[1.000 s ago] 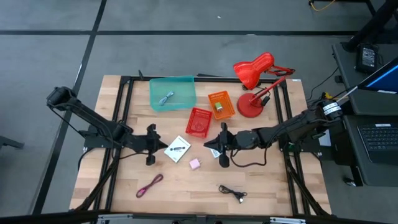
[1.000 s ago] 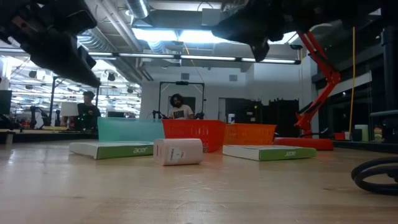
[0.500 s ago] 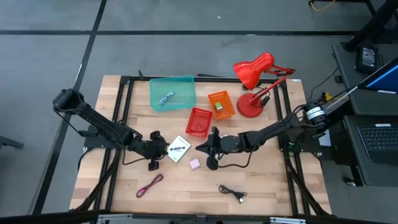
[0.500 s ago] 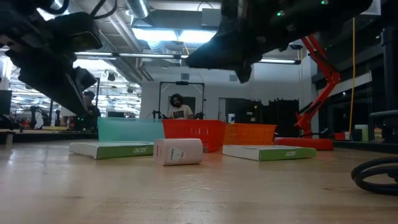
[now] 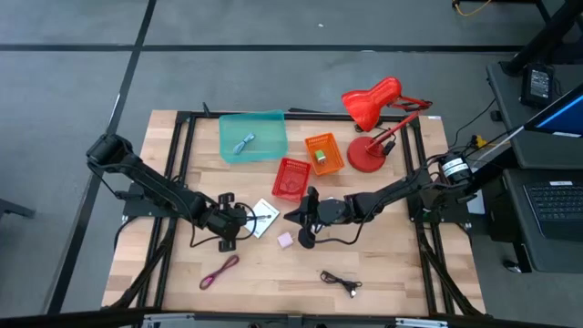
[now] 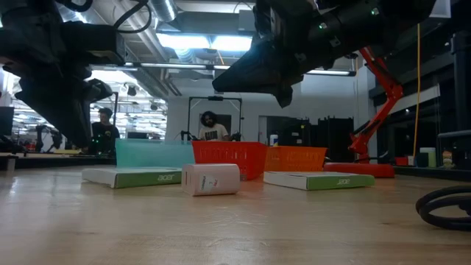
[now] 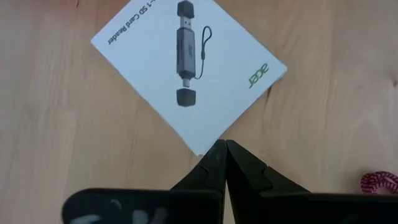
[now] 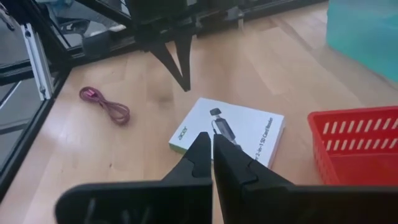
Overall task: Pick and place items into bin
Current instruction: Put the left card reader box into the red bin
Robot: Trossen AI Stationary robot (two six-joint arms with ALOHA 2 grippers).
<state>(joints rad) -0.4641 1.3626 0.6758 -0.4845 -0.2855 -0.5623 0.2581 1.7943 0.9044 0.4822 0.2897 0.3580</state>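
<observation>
While poised low over the wooden table (image 5: 182,273), left gripper (image 5: 244,220) at the near corner of a white printed packet (image 5: 262,217), jaws pressed together and holding nothing, fingertips (image 7: 219,152) just short of the packet's edge. Right gripper (image 5: 305,219) beside the red basket (image 5: 291,179), jaws likewise closed and empty, hanging above a second white packet mostly hidden beneath it in the high view. Pink cube (image 5: 285,240) loose on the wood between the two grippers, a little nearer the front edge. Maroon cable (image 5: 219,271) coiled toward the front left, black cable (image 5: 342,281) toward the front right, both well apart from the grippers. Blue-grey cable (image 5: 243,143) already lying in the teal bin (image 5: 252,119) at the back. Orange basket (image 5: 322,154) next to the red one, with a small item inside. Red desk lamp (image 5: 372,123) at the back right
</observation>
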